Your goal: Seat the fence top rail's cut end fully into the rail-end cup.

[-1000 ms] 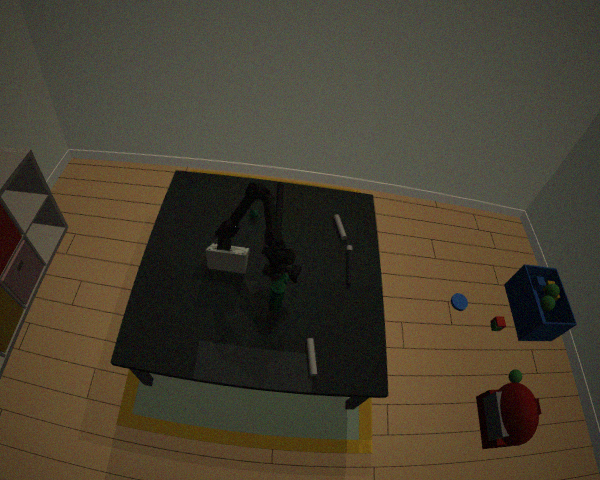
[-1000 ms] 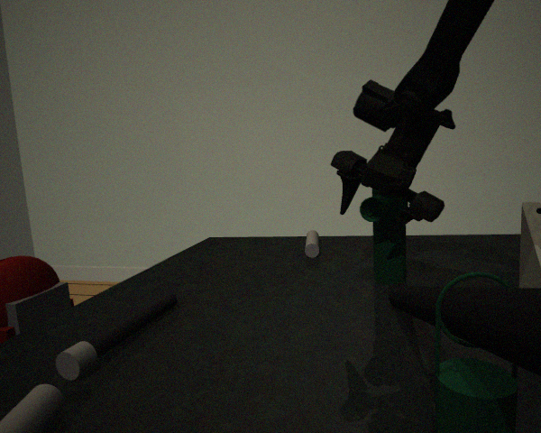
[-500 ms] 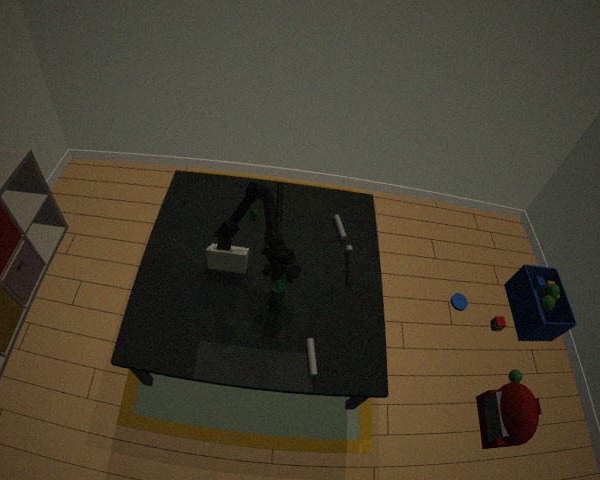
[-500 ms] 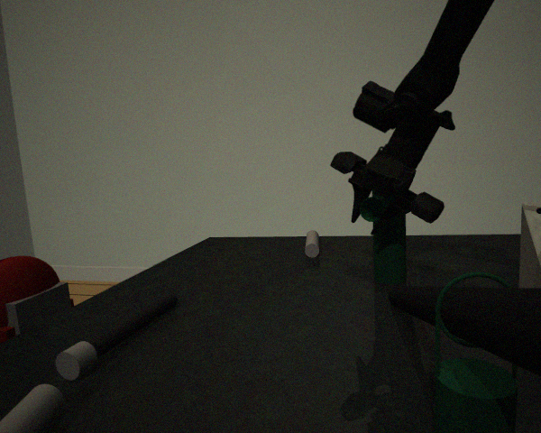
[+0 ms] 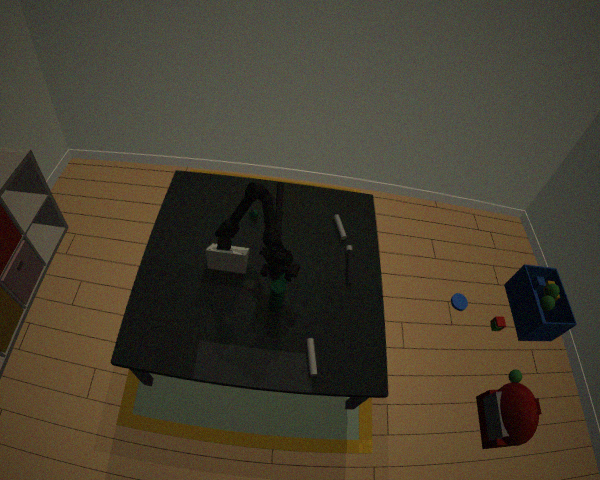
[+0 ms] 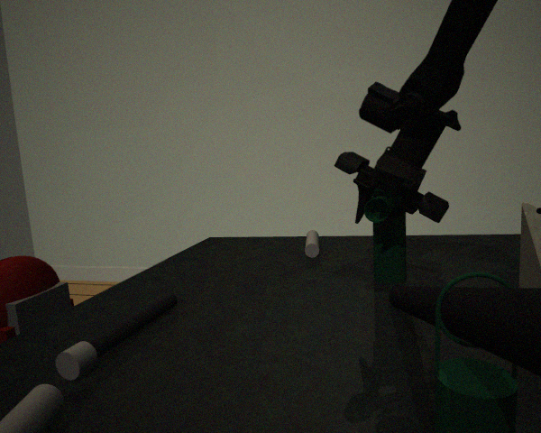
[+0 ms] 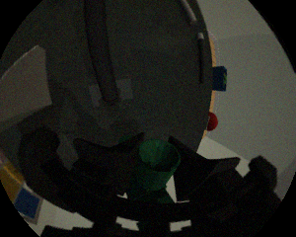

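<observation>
My gripper [image 6: 384, 212] [image 7: 156, 137] points down over the top of the big green post [image 5: 277, 295] [image 6: 389, 265]. Its fingers stand partly closed on either side of the green rail-end cup [image 6: 377, 207] [image 7: 157, 160] and are shut on it; exactly where they touch the cup or its band is hard to tell. The cup's open mouth faces the exterior view. The post cap is hidden behind the gripper. The dark top rail [image 6: 494, 309] [image 7: 100, 59] passes at the green loop cap [image 6: 477, 274]. Its cut end lies outside the cup, lower in the exterior view.
A pale box [image 5: 228, 259] [image 7: 27, 86] stands by the arm's base. White cylinders [image 5: 340, 226] [image 5: 311, 356] [image 6: 312, 244] and a dark rod [image 5: 348, 268] [image 6: 135, 321] with a white end lie on the dark table [image 5: 160, 315] [image 6: 261, 336], away from the post.
</observation>
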Motion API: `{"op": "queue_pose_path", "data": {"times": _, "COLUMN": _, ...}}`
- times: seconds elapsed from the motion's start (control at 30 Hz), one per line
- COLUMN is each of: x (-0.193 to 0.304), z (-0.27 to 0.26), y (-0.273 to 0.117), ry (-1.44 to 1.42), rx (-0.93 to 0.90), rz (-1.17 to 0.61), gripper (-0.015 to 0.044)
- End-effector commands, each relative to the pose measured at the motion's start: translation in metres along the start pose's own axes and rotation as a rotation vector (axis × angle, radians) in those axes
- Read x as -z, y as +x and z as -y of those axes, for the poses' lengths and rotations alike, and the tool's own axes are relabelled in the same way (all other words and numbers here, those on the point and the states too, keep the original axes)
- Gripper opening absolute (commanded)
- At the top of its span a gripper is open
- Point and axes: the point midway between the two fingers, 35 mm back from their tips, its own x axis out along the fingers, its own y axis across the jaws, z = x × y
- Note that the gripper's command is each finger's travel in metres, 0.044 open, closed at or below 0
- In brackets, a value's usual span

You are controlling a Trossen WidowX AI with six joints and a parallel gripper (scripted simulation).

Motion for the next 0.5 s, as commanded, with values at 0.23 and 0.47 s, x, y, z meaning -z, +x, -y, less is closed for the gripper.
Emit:
{"op": "queue_pose_path", "data": {"times": 0.23, "x": 0.0015, "z": -0.0070, "y": -0.0049, "ry": -0.072, "rx": 0.003, "rz": 0.042, "gripper": 0.0000}}
{"op": "queue_pose_path", "data": {"times": 0.47, "x": 0.0020, "z": -0.0099, "y": -0.0065, "ry": -0.104, "rx": 0.003, "rz": 0.060, "gripper": 0.0000}}
